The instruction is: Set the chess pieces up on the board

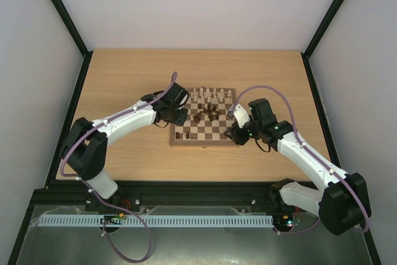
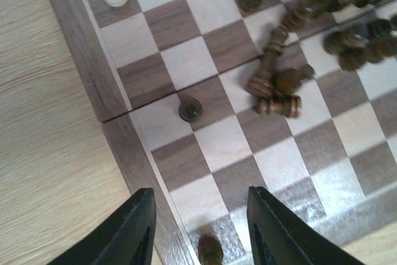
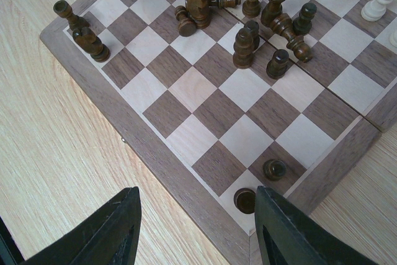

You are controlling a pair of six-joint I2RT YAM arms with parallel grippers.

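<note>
Half set: the board (image 1: pixel 214 134) lies mid-desk (image 1: pixel 124 85), square to its edges. The pale pieces (image 1: pixel 209 96) stand in rows along the board's far edge, seemingly in place, though too small to count.

The dark side lags. Most of it is a heap (image 3: pixel 248 17) of toppled and upright figures around the board's middle fold. Only a few darks stand by the near edge: a left pair (image 3: pixel 87 40) at the near left corner, one of them leaning, and a right pair (image 3: pixel 245 200) at the near right corner.

The left gripper (image 2: pixel 198 215) hangs over the board's left edge, near the middle fold. Its fingers (image 2: pixel 139 234) are partly apart above the board, with no piece between them. The right gripper (image 3: pixel 197 203) hovers above the near right corner, fingers spread wide, holding nothing.

By this showing, the bulk of the darks is yet to be righted and ranked. The near rows are mostly bare, and open desk lies to the left, to the right and in front of the board. The crowded heap looks the tight spot, where a finger could topple neighbours.
</note>
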